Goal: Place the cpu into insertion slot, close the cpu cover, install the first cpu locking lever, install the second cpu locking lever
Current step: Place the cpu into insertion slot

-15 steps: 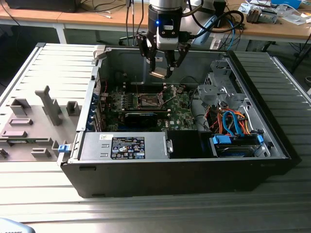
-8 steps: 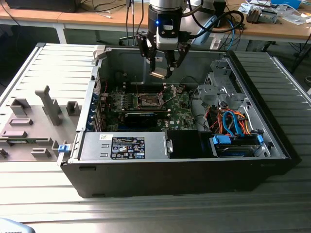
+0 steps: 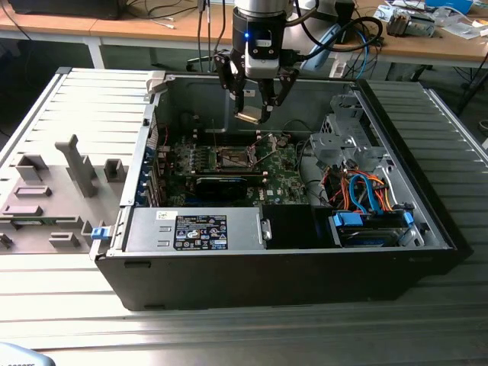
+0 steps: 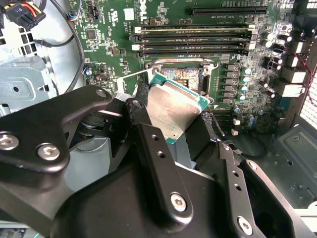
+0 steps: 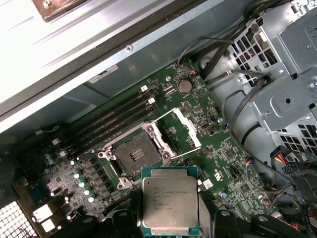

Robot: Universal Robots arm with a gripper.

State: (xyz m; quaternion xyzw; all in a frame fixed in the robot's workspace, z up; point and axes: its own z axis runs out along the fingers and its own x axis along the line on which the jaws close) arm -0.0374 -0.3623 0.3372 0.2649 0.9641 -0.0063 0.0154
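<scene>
Exterior view, 9 o'clock: grey fixture plate [image 3: 53,191] carrying several grey blocks, just beside the open computer case [image 3: 427,198].

7 o'clock inside the case: power supply box [image 3: 244,225] with a black label.

Centre: green circuit board [image 3: 282,179]. The insertion slot [image 3: 235,158] sits in it, with its dark centre uncovered.

The gripper [image 3: 254,111] hangs over the board, toward 12 o'clock from the slot and clear of it. The claw is about half open on the cpu [image 3: 249,117], 1 finger on each of 2 opposite edges. The chip is in the air and touches nothing but the fingers [image 4: 148,144].

In the first wrist view the cpu [image 5: 170,201] shows its silvery face. The slot [image 5: 133,154] is near it with bare contacts showing. The cpu cover [image 5: 188,127] is swung open at the slot's edge.

3 o'clock: metal drive cage [image 3: 343,137].

4 o'clock: blue and orange cables [image 3: 366,194].
</scene>
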